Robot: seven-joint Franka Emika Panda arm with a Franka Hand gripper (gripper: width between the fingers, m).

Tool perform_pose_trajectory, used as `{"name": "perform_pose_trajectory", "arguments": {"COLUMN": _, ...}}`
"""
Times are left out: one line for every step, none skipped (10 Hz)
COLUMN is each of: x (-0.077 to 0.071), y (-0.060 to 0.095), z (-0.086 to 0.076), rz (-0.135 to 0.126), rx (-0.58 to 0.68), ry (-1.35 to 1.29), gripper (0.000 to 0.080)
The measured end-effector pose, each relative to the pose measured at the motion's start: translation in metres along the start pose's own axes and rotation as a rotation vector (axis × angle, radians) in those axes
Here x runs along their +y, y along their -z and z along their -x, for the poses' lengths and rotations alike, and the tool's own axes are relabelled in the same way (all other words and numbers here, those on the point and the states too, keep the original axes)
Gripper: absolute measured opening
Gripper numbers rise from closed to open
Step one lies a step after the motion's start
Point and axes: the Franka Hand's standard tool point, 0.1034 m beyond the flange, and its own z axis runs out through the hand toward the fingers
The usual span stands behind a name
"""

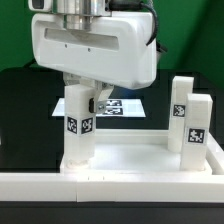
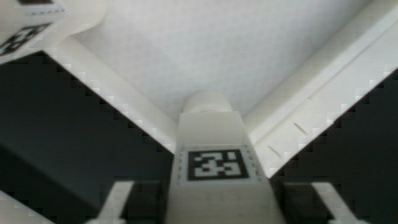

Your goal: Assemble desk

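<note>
Gripper point(image 1: 80, 100) stands over the upright leg point(image 1: 78, 125) on the desk slab point(image 1: 130, 160), fingers point(image 2: 125, 200) flanking the leg's tagged top, jaws partly closed; firm contact cannot be told. Marker board point(image 1: 120, 104) lies on the bench behind the gripper. Two more legs point(image 1: 190, 120) stand upright well off toward the exterior view's right.

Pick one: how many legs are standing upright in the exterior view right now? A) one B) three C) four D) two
B: one leg stands under the gripper on the exterior view's left, and two more legs stand together on the right, all on the slab.
</note>
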Motion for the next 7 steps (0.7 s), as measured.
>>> {"name": "perform_pose_trajectory", "arguments": {"x": 0.0012, "y": 0.0002, "z": -0.0033, "rz": 0.001, "rx": -0.004, "ry": -0.119, "gripper": 0.0287}}
{"name": "perform_pose_trajectory", "arguments": {"x": 0.0023, "y": 0.0, "z": -0.0059, "rz": 0.0, "rx": -0.005, "ry": -0.231, "gripper": 0.0287}}
{"name": "perform_pose_trajectory", "arguments": {"x": 0.0028, "y": -0.0009, "z": -0.0074, "rz": -0.005, "rx": -0.017, "ry": -0.386, "gripper": 0.0287}}
{"name": "perform_pose_trajectory", "arguments": {"x": 0.003, "y": -0.0011, "z": -0.0094, "rz": -0.022, "rx": -0.032, "ry": -0.551, "gripper": 0.0288}}
{"name": "perform_pose_trajectory", "arguments": {"x": 0.0013, "y": -0.0013, "z": -0.0124, "rz": -0.057, "rx": -0.035, "ry": -0.687, "gripper": 0.0288}}
{"name": "perform_pose_trajectory", "arguments": {"x": -0.0006, "y": -0.0021, "z": -0.012, "rz": -0.082, "rx": -0.036, "ry": -0.834, "gripper": 0.0288}}
{"name": "perform_pose_trajectory", "arguments": {"x": -0.0028, "y": -0.0024, "z": -0.011, "rz": -0.118, "rx": -0.048, "ry": -0.988, "gripper": 0.0288}}
